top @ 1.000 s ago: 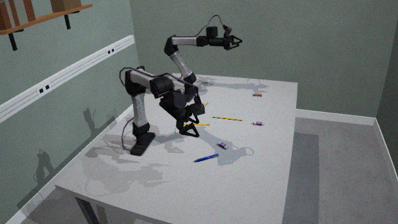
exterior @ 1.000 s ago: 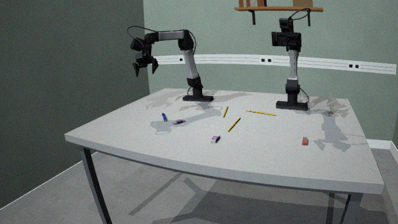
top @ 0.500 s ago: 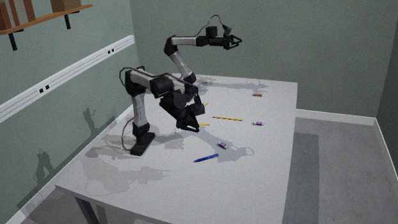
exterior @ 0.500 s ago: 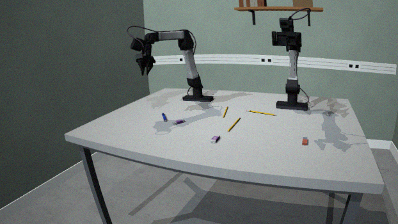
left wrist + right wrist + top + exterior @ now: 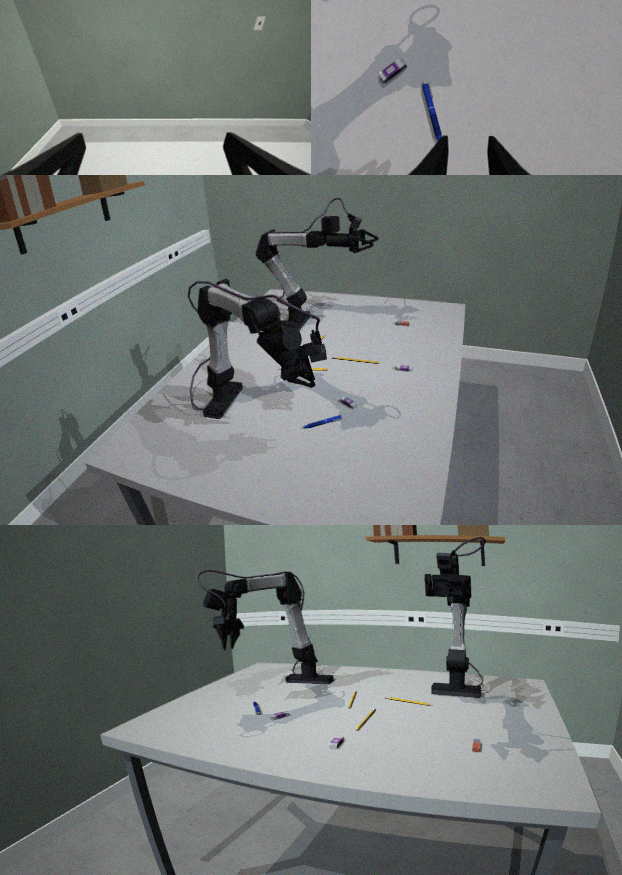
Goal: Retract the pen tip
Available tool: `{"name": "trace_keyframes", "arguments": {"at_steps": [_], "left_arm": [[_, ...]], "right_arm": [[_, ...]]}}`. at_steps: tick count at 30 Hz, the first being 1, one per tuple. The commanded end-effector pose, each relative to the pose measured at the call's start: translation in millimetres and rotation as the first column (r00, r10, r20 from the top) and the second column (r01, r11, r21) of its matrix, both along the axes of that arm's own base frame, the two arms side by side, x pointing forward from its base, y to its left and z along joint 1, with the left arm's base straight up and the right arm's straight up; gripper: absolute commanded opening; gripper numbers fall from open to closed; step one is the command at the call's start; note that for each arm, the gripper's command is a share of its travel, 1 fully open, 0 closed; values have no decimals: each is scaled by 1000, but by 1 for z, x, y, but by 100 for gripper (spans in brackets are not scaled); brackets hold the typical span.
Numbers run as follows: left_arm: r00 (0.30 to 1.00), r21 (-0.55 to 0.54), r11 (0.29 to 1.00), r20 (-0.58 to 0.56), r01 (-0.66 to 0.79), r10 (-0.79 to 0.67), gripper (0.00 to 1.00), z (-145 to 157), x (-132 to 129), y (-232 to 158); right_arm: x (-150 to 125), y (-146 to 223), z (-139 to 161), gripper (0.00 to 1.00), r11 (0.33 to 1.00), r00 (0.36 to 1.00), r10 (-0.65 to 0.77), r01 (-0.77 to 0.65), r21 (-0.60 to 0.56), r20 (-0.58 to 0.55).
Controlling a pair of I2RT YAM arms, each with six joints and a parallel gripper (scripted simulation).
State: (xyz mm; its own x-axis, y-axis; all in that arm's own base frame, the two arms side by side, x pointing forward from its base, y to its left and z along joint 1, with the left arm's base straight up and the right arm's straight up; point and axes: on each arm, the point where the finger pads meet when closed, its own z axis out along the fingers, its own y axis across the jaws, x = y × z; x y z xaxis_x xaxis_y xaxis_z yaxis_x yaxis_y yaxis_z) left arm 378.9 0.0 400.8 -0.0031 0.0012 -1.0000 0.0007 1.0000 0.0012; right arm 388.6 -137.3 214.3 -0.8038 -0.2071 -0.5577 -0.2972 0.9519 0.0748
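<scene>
Pen job, seen from across the room. The blue pen (image 5: 322, 422) (image 5: 257, 708) (image 5: 431, 109) lies flat on the worktop (image 5: 380, 460) (image 5: 200, 745) (image 5: 545, 78), just beside a purple-sleeved eraser (image 5: 348, 402) (image 5: 281, 716) (image 5: 392, 70) and touched by neither arm. Button and clip end visible from the right wrist; the writing end runs down toward one finger's outline, too small to say whether the point is out.

Right jaws (image 5: 310, 383) (image 5: 228, 648): above the worktop, aimed downward, drawn in to a modest gap, nothing between them. Left jaws (image 5: 374, 242) (image 5: 448, 585): spread wide, empty, up high and facing out over the worktop, well apart from the pen.

Progress: no grasp made, no lift. I'd put the job at its approach stage. Left to do, by my reckoning: lower the right jaws round the barrel, pick up the pen, get the button pressed so the tip goes in, perhaps with the left arm's help, then lay the pen down. The present gap might need widening before the descent, or a finger could nudge the barrel.
</scene>
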Motion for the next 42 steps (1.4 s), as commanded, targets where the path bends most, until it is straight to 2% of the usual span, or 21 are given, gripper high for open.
{"name": "trace_keyframes", "arguments": {"at_steps": [1, 11, 14, 17, 24, 30, 32, 33, 34, 37, 39, 42], "left_arm": [[1000, -7, 1000, 20, 0, 0, 100, 9, 1, -2], [1000, -7, 1000, 20, 0, 0, 100, 9, 1, -2], [1000, -7, 1000, 20, 0, 0, 100, 9, 1, -2], [1000, -7, 1000, 20, 0, 0, 100, 9, 1, -2], [1000, -7, 1000, 20, 0, 0, 100, 9, 1, -2], [1000, -7, 1000, 20, 0, 0, 100, 9, 1, -2], [1000, -7, 1000, 20, 0, 0, 100, 9, 1, -2], [1000, -7, 1000, 20, 0, 0, 100, 9, 1, -2], [1000, -7, 1000, 20, 0, 0, 100, 9, 1, -2], [1000, -7, 1000, 20, 0, 0, 100, 9, 1, -2], [1000, -7, 1000, 20, 0, 0, 100, 9, 1, -2], [1000, -7, 1000, 20, 0, 0, 100, 9, 1, -2]], "right_arm": [[8, 4, -32, 28, 999, 996, 20, -25, -46, -89], [17, 39, -94, 28, 979, 953, 110, -153, -135, -281], [22, 40, -85, 28, 975, 959, 109, -154, -158, -262], [12, 56, -122, 28, 963, 915, 144, -217, -158, -377], [10, 83, -164, 28, 908, 843, 194, -348, -234, -502], [8, 91, -171, 28, 885, 823, 204, -387, -260, -531], [18, 86, -156, 28, 896, 852, 190, -354, -269, -488], [14, 90, -162, 28, 902, 839, 202, -361, -239, -505], [-1, 103, -183, 28, 900, 795, 239, -397, -179, -558], [0, 106, -181, 28, 895, 794, 248, -406, -182, -555], [7, 105, -170, 28, 895, 818, 245, -397, -203, -521], [7, 103, -174, 28, 897, 814, 242, -395, -198, -528]]}}
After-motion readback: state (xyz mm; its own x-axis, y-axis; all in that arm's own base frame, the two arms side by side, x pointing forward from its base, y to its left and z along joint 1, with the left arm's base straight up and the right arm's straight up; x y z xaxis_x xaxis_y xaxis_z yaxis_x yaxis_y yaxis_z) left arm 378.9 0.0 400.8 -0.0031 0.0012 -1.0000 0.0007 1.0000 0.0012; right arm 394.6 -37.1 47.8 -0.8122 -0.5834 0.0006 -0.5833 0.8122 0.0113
